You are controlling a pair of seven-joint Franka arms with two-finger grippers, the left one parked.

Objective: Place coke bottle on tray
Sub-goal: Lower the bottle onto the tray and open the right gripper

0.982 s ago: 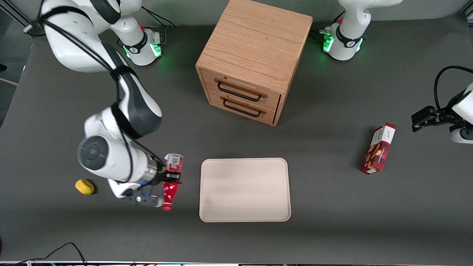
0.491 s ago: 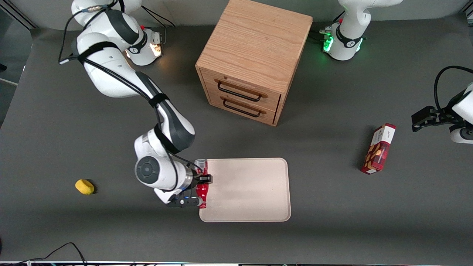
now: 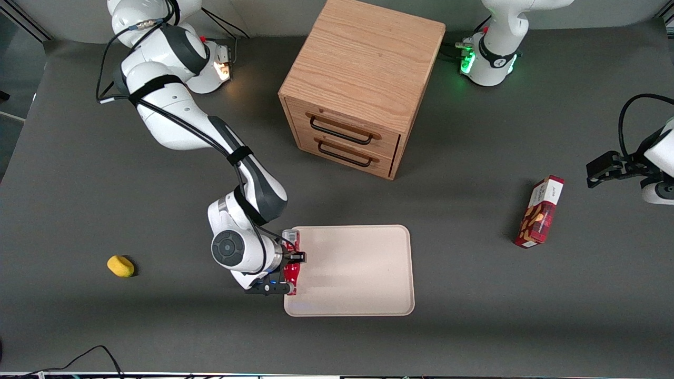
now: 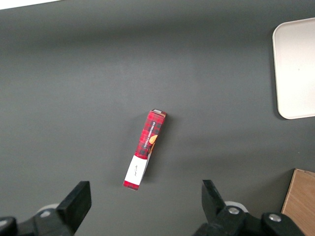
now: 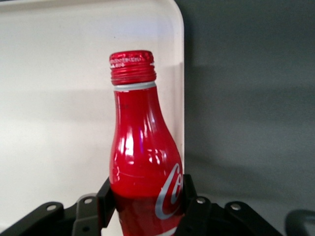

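Note:
My right gripper is shut on the coke bottle, a slim red bottle with white script. It holds the bottle lying level over the edge of the pale beige tray at the working arm's end. In the right wrist view the bottle sits between the black fingers, its red cap over the tray just inside the rim. I cannot tell whether the bottle touches the tray.
A wooden two-drawer cabinet stands farther from the front camera than the tray. A red snack box lies toward the parked arm's end, also in the left wrist view. A yellow object lies toward the working arm's end.
My gripper has carried the bottle sideways from the bare table to over the tray's edge, most of it in the first half second, then a little farther.

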